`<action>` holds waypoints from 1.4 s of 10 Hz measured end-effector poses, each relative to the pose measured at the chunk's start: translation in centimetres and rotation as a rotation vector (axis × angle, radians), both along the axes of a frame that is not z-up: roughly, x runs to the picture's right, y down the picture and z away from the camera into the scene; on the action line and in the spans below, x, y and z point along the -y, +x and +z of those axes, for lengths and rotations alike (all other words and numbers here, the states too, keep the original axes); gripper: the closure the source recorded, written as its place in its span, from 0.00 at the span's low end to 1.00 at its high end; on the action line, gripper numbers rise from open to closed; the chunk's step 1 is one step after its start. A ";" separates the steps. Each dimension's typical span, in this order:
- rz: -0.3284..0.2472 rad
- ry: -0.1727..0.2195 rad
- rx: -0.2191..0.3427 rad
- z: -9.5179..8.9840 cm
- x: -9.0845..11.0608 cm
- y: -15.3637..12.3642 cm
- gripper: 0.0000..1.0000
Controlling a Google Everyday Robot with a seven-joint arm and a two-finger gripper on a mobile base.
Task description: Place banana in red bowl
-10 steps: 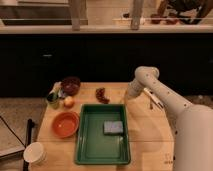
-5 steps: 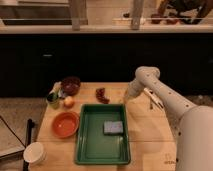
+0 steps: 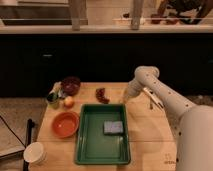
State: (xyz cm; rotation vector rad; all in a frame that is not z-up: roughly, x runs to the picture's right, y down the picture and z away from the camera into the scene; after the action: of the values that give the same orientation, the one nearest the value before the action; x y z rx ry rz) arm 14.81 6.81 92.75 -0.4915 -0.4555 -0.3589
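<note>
Camera view, one only. Wooden table (image 3: 149,135) fills the lower half of the frame, with a dark counter front behind it.

Banana (image 3: 57,89): small pale yellow sliver, slender and slightly curved, far smaller than either bowl. It lies on the table at left-centre of the frame, in a tight cluster. A green cup (image 3: 52,99) sits just below it and a dark maroon bowl (image 3: 71,85) just to its right. Its outline is soft, so contact with either cannot be told.

Red bowl (image 3: 65,124): orange-red, shallow, upright, at lower left, just left of the green tray (image 3: 94,146). A round yellow-red fruit (image 3: 68,102) sits between it and the maroon bowl. The banana lies apart from the red bowl, above it in the frame.

The tray is at centre-bottom, with a grey-blue sponge (image 3: 113,127) lying in it. A dark red-brown lumpy item (image 3: 102,95) lies just above the tray's top edge. A white bowl (image 3: 34,152) sits at the bottom left corner.

Gripper (image 3: 126,99): at the end of the white arm (image 3: 167,99), which enters from lower right, bends at centre-right and points down-left. It hangs near the tray's upper right corner, well apart from the banana. Apart or together: cannot tell.
</note>
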 end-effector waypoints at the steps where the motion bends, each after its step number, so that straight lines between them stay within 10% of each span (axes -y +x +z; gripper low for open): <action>1: -0.002 0.001 0.000 0.0 0.1 -0.1 0.20; 11: -0.016 -0.031 -0.018 1.3 -0.1 -0.5 0.20; 14: -0.014 -0.054 -0.016 2.0 -0.8 -0.4 0.38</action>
State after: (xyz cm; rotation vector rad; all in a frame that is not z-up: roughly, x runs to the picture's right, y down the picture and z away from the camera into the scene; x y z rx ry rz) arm 14.36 7.64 94.77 -0.5502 -0.4476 -0.3564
